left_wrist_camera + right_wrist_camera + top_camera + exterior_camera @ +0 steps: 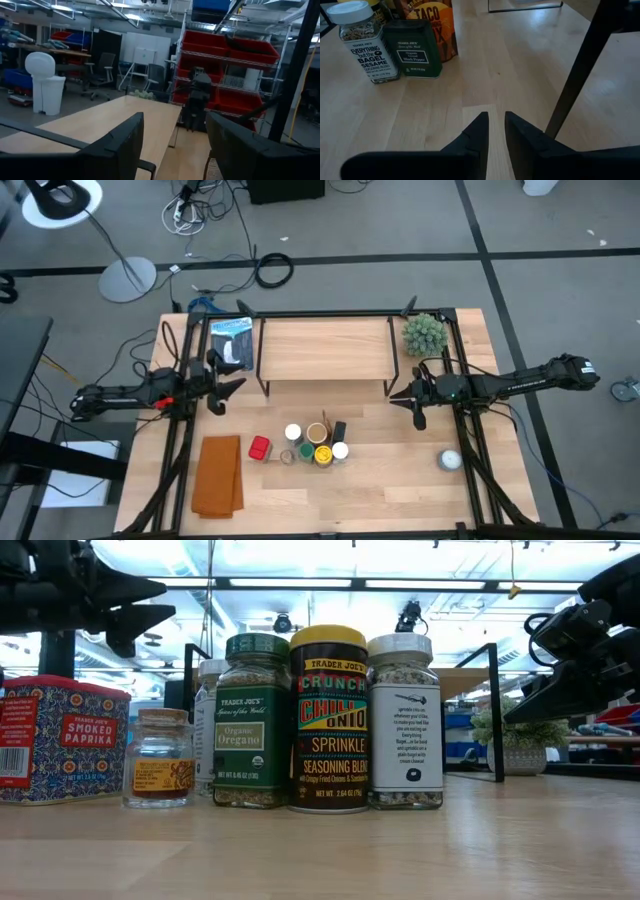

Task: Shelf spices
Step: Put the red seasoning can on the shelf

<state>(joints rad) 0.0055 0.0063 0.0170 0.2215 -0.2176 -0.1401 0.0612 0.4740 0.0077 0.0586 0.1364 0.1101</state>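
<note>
The spices [312,446] stand clustered on the bench [400,490] just in front of the shelf [325,348], none on it yet; a red square tin [260,448] sits at the cluster's left edge. Left of the shelf's front corner my left tool [222,389] hangs with its fingers spread wide, holding nothing. Right of the shelf's other front corner my right tool [414,402] hangs above the bench, fingers nearly closed with a thin gap, also empty
</note>
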